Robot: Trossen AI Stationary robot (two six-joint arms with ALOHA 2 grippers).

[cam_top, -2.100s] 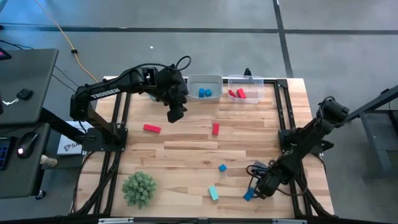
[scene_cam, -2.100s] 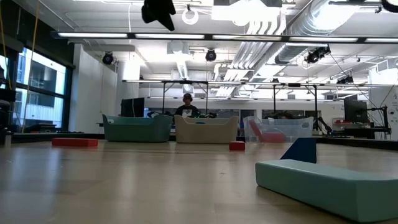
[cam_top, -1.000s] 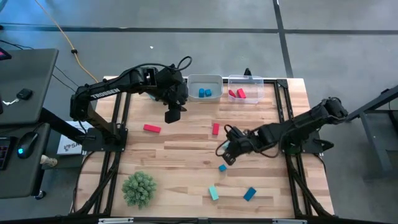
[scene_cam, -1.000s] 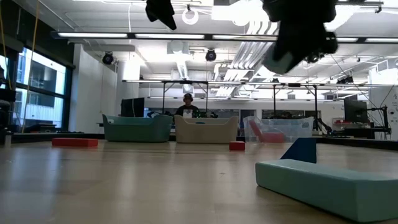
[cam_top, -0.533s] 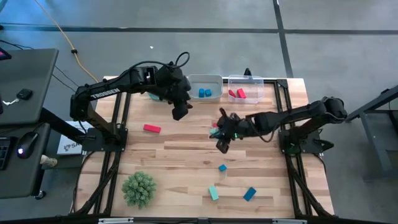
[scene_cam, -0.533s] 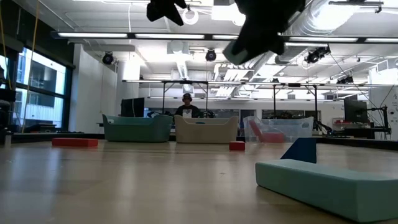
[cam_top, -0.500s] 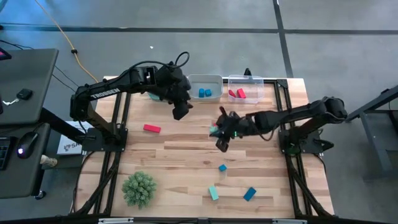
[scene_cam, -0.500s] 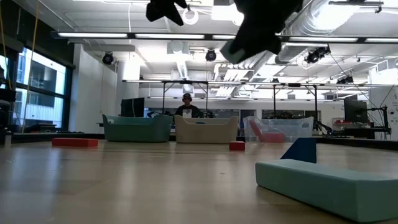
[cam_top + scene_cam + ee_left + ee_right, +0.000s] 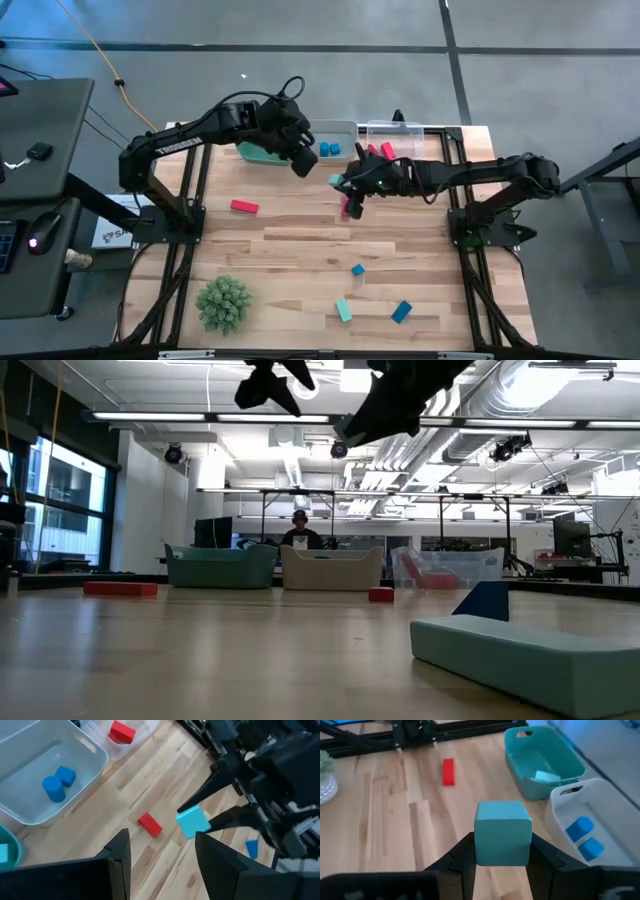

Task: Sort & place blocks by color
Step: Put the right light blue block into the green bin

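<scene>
My right gripper (image 9: 343, 184) hangs over the table's middle, near the far bins, shut on a light teal cube (image 9: 502, 834), which the left wrist view also shows as the cube (image 9: 193, 821). My left gripper (image 9: 302, 160) hovers open and empty in front of the white bin (image 9: 330, 128), which holds two blue blocks (image 9: 329, 149). The teal bin (image 9: 258, 153) holds one teal piece. The clear bin (image 9: 393, 130) has red blocks. On the table lie a red bar (image 9: 244, 207), a red block (image 9: 349, 208), a blue cube (image 9: 357, 269), a teal bar (image 9: 343, 310) and a blue block (image 9: 401, 312). My right gripper pinches the teal cube between its two fingers (image 9: 462, 855), one on each opposite side face (image 9: 479, 845). The fingers slant down and left from the table's right. The cube is lifted well clear of the table and sits square in the hold.
A green spiky plant ball (image 9: 223, 303) stands near the table's near left corner. The three bins line the far edge. A black frame rail (image 9: 457, 200) runs along the right side. A person sits far behind the table (image 9: 300, 532).
My right gripper has carried the teal cube up from low over the table's near right part, well toward the far edge and to the left, staying shut on it. My left gripper has moved right and toward the far edge, ending in front of the white bin.
</scene>
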